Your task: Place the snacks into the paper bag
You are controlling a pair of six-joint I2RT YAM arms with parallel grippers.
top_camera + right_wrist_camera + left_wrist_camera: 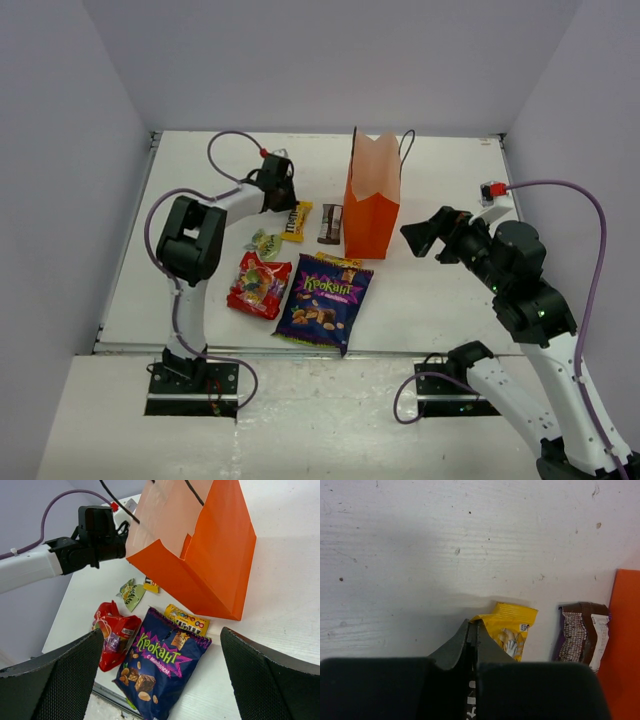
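Six snacks (258, 290) lie outside the upright paper bag (372, 215). The brown bar (330, 223) and small yellow pack (297, 220) are just left of it, the green-yellow wrapper (264, 243) and red bag (262, 275) farther left. The purple nut bag (325, 300) is in front, and a second yellow pack (340, 262) lies at the paper bag's base. The left gripper (472, 627) has its fingers pressed together at the yellow pack's edge — whether it pinches the pack, I cannot tell. The right gripper (428, 232) gapes wide just right of the paper bag — empty.

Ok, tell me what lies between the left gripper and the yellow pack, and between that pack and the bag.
Nothing visible separates the left gripper from the yellow pack; its shut fingers sit at the pack's edge. The brown bar lies flat between the pack and the paper bag, likely low enough to lift over.
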